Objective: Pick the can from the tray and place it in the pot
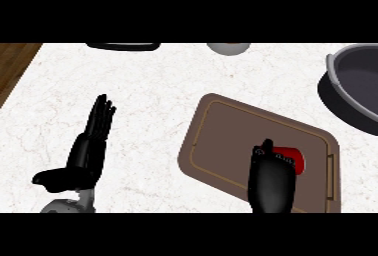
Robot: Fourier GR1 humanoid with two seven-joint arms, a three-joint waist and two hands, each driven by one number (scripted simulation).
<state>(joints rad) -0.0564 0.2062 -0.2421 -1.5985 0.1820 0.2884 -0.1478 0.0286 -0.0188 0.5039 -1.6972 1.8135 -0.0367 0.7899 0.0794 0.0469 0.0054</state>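
The black right hand [272, 176] is over the small red cylindrical can [292, 158], covering its left side; whether it grips the can cannot be told. The can is on the brown rectangular tray [221, 130] on the white marble table [148, 75], well apart from the dark grey metal pot [362, 80]. The black left hand [88, 145] rests open at the left.

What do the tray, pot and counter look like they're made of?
The tray looks like matte brown plastic or wood: flat colour, with a thin lighter line inside its edge. The pot is probably dark grey metal, with a paler rim. The counter looks like white stone with faint veining.
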